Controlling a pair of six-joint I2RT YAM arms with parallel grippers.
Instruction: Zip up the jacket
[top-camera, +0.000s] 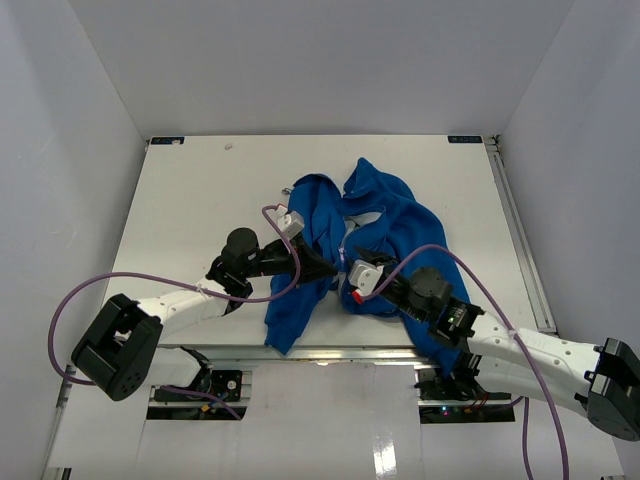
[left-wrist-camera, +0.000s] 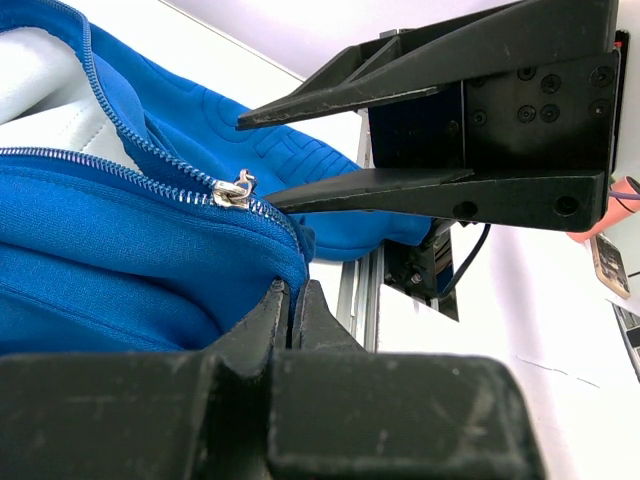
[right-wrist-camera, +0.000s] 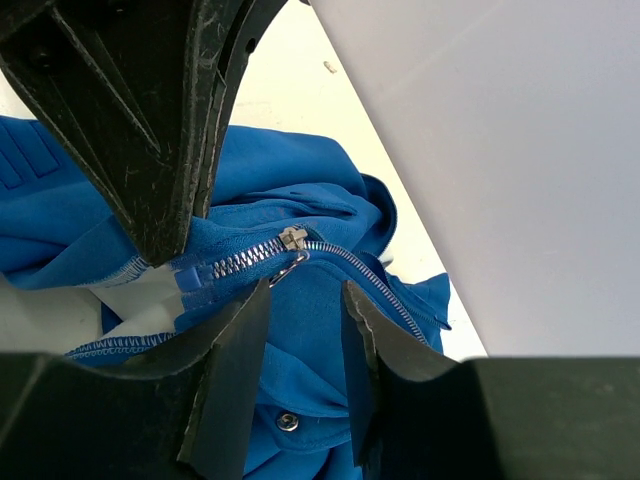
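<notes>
Between the pinched-together fingers of the left gripper (left-wrist-camera: 293, 292) sits the bottom hem of the jacket (top-camera: 390, 215), right at the foot of its zipper. The jaws are clenched on that blue fabric. Just beside them, the right gripper (right-wrist-camera: 305, 295) has its jaws released and apart, one finger on each side of the zipper pull. The zipper pull (left-wrist-camera: 233, 190) is close by the fingertips and not gripped. Whether either finger touches the cloth cannot be told. From the hem up to the pull the teeth are joined for a short stretch. Beyond the pull the two rows part and show white lining (left-wrist-camera: 40, 80). A metal snap (right-wrist-camera: 287, 421) shows on the blue fabric near the right gripper's fingers. Farther out, the jacket lies crumpled on the white table (top-camera: 190, 190), a little right of the middle, with one fold reaching the near edge between the two arms. The right arm lies across its near right part. Purple cables (top-camera: 150, 278) loop off both arms.
</notes>
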